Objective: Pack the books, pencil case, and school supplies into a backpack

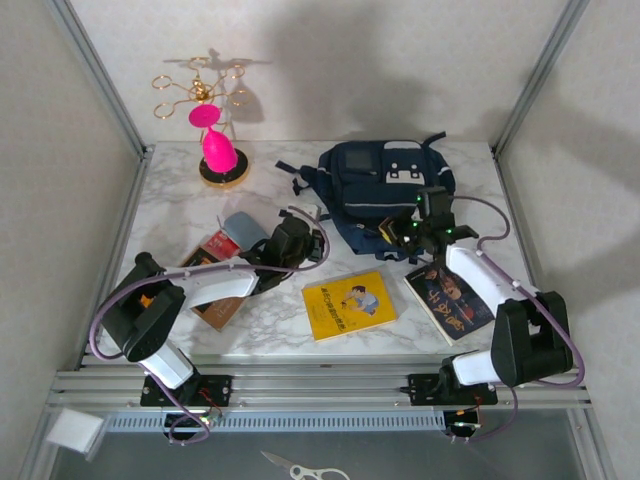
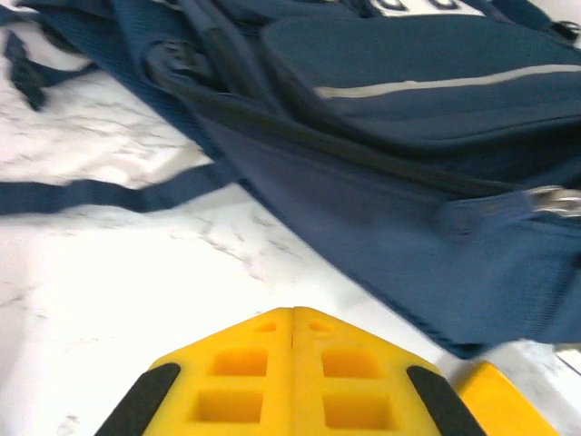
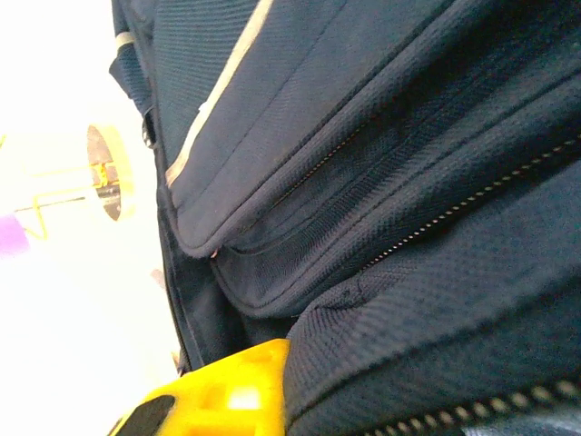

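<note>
Top external view shows me the backpack [image 1: 385,185] lying flat at the back of the table [image 1: 170,210]. My right claw [image 1: 390,233] is squeezed shut on cloth at its near edge. My left claw [image 2: 292,331] is shut tight, holding nothing.

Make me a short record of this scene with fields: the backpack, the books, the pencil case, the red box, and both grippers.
backpack: lying front up, far right of centre
yellow book: on table, near centre
dark book: near right
brown book: near left, partly under left arm
pencil case: left of backpack, beside red box
left gripper: jaws shut, empty, near backpack
right gripper: jaws shut, seemingly pinching backpack fabric
</note>
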You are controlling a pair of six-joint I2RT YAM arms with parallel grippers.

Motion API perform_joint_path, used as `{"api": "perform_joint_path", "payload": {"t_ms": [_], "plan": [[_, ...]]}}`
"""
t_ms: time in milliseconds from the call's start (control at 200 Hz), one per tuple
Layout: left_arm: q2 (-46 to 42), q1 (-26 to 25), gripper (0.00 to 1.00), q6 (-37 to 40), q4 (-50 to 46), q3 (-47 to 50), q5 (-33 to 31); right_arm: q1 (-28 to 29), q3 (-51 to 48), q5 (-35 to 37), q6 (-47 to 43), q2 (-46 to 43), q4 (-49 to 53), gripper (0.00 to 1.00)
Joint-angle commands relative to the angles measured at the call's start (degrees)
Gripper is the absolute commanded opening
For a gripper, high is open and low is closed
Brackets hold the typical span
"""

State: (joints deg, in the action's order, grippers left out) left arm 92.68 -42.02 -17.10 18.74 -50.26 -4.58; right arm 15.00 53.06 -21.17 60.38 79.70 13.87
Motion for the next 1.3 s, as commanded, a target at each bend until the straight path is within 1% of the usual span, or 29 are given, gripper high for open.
{"api": "perform_joint_path", "payload": {"t_ms": [0,50,120,175,225,270,335,381,451,466,486,506,536,551,566,601,691,726,766,791,891,966,996,1046,1097,1152,1197,1297], "plan": [[1.3,1.6,0.00,0.7,2.4,-2.4,-3.4,-2.0,4.1,-7.7,-11.9,-3.0,4.9,0.00],[1.8,2.2,0.00,0.5,2.7,-3.4,-0.9,-2.0,5.0,-7.8,-12.8,-2.8,5.7,0.00],[2.2,2.0,0.00,1.9,1.7,-5.0,3.7,-1.6,4.8,-10.8,-12.1,-2.4,2.7,0.00],[1.9,2.0,0.00,1.8,1.3,-5.4,8.0,-1.1,5.1,-11.3,-12.4,-2.3,1.8,0.00],[1.1,2.1,0.00,2.4,0.2,-6.1,12.7,-1.2,6.1,-10.9,-14.3,-2.0,4.1,0.00],[0.3,2.1,0.00,4.5,-3.2,-6.8,16.0,-1.2,6.8,-10.1,-16.3,-2.0,6.0,0.00],[-0.8,2.4,0.10,7.6,-6.3,-7.8,19.2,-1.3,7.4,-10.5,-18.8,-2.0,6.5,0.00],[-0.9,3.4,0.19,7.4,-7.2,-8.4,21.5,-1.3,8.6,-9.3,-21.3,-1.4,8.0,0.00],[-0.3,4.8,0.22,3.5,-7.4,-10.0,25.4,-1.3,9.1,-5.9,-24.4,-1.2,9.1,0.00],[-0.2,4.8,0.23,2.2,-7.3,-10.3,25.2,-1.2,8.7,-5.3,-24.7,-1.3,8.8,0.00],[-0.1,4.8,0.27,-0.1,-7.2,-10.6,24.6,-1.2,8.0,-4.8,-25.1,-1.7,8.0,0.00],[0.0,4.8,0.34,-2.8,-7.0,-10.8,23.7,-1.3,6.9,-5.3,-25.1,-2.0,6.7,0.00],[0.3,4.8,0.48,-6.9,-6.3,-10.9,23.5,-1.3,5.0,-6.4,-25.3,-2.8,3.4,0.00],[0.4,4.7,0.52,-9.0,-5.8,-10.9,23.7,-1.3,4.2,-6.8,-25.5,-3.2,1.8,0.00],[0.5,4.7,0.54,-11.3,-5.2,-10.7,23.8,-1.4,3.4,-7.1,-25.6,-3.6,0.3,0.00],[0.5,4.5,0.57,-17.8,-2.6,-9.8,23.5,-1.3,1.6,-7.7,-25.6,-4.4,-2.9,0.00],[0.7,3.6,0.57,-34.3,7.3,-6.1,22.5,-1.2,-2.2,-9.5,-23.0,-5.8,-9.6,0.00],[1.0,2.8,0.56,-38.7,9.7,-5.4,21.8,-1.0,-3.8,-11.2,-21.5,-6.0,-12.5,0.00],[1.4,1.9,0.56,-42.2,9.0,-5.6,19.7,-0.7,-4.9,-11.8,-20.1,-6.1,-14.6,0.00],[1.6,1.2,0.56,-43.6,8.1,-5.8,18.0,-0.5,-5.4,-11.7,-19.5,-6.1,-15.3,0.00],[2.2,-0.2,0.57,-48.3,8.5,-5.4,14.7,-0.2,-6.7,-11.8,-18.4,-6.1,-17.2,0.00],[3.7,-0.3,0.58,-51.3,11.0,-5.1,15.2,-0.1,-7.9,-12.1,-17.7,-6.5,-18.5,0.00],[4.7,-0.4,0.58,-51.9,11.4,-5.5,15.4,-0.1,-8.3,-12.4,-17.6,-6.6,-18.9,0.00],[6.2,-0.6,0.54,-52.9,9.7,-6.6,15.3,-0.2,-8.6,-12.0,-17.9,-6.8,-18.4,0.00],[6.4,-0.8,0.55,-54.1,8.5,-6.2,13.4,-0.1,-8.8,-11.3,-18.1,-7.1,-17.9,0.00],[5.7,-1.0,0.56,-55.6,9.7,-4.3,10.1,-0.1,-9.6,-11.7,-17.8,-7.3,-18.6,0.00],[5.5,-1.1,0.55,-56.4,11.4,-3.2,8.6,-0.1,-10.1,-11.9,-17.4,-7.3,-19.5,0.00],[7.3,-1.1,0.52,-55.9,11.8,-5.2,8.7,-0.2,-10.8,-13.2,-16.7,-7.1,-21.2,0.00]]}}
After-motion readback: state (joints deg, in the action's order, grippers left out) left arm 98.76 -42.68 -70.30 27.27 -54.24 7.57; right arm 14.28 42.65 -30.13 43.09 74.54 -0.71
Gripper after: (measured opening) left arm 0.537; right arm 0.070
